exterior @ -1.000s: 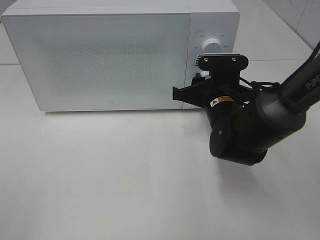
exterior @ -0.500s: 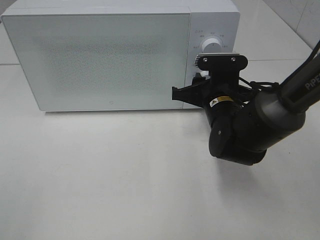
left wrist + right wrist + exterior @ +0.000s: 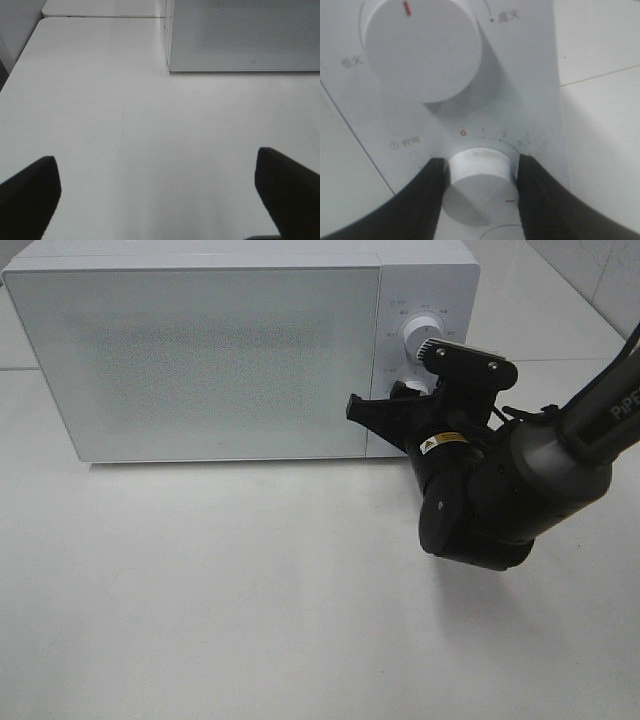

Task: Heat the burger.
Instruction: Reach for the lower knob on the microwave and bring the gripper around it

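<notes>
Right wrist view: the right gripper is clamped on the timer knob, one black finger against each side. The knob's red mark sits clear of the printed 0, beyond the 3. The power knob next to it is untouched.

The burger appears in no view. The microwave has its door shut and the frosted panel hides the inside. I judge the burger is in there, but I cannot confirm it.

Risks noted:
- The knob is smooth and white. The fingers could slip round it, so the wrist turns and the timer does not.
- Over-rotation would set too long a time and scorch the bun.
- Forward pressure on the panel could shove the microwave back across the table, since nothing braces it.
- If the burger is not inside, the oven runs empty.

The left gripper has its jaws wide apart and holds nothing. It hangs over bare tabletop, well apart from the microwave's lower corner at the upper middle of its frame.

Surface: matt white table, clean, faint scuffs. In the high view, a seam runs behind the microwave at upper left and upper right.

Room: pale tiles at the upper right of the high view. Lighting is even.
</notes>
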`<state>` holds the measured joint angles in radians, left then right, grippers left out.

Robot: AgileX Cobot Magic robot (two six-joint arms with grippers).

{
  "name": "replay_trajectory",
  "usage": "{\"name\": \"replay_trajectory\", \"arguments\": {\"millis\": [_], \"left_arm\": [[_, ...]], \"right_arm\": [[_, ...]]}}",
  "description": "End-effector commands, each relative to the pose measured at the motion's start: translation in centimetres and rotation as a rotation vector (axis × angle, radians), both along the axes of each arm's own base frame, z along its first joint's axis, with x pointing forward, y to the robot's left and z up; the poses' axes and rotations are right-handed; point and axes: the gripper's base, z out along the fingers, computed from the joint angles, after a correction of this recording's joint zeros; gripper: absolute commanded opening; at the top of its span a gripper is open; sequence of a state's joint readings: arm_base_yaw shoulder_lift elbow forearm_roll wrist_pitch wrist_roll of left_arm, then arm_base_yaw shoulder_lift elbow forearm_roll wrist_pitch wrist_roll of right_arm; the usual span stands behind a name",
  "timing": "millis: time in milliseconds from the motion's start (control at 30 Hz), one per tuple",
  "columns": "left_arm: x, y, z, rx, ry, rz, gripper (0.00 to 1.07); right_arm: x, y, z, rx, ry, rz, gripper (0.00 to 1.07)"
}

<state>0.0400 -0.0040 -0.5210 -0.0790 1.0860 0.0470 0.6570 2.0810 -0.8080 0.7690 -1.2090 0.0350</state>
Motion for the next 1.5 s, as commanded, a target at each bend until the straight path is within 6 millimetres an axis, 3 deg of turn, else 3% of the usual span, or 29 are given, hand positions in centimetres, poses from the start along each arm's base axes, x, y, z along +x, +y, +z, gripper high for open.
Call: {"name": "replay_trajectory", "arguments": {"millis": [33, 933, 1500], "left_arm": [[-0.2, 0.0, 0.0, 0.001, -0.029, 0.005, 0.98], [-0.2, 0.0, 0.0, 0.001, -0.029, 0.005, 0.98], [-0.2, 0.0, 0.0, 0.001, -0.029, 0.005, 0.98]], "right_arm": [[0.4, 0.2, 0.7, 0.148, -0.053, -0.009, 0.08], [0.4, 1.3, 1.3, 0.791, -0.085, 0.043, 0.08], [0.4, 1.2, 1.4, 1.237, -0.069, -0.017, 0.10]]}}
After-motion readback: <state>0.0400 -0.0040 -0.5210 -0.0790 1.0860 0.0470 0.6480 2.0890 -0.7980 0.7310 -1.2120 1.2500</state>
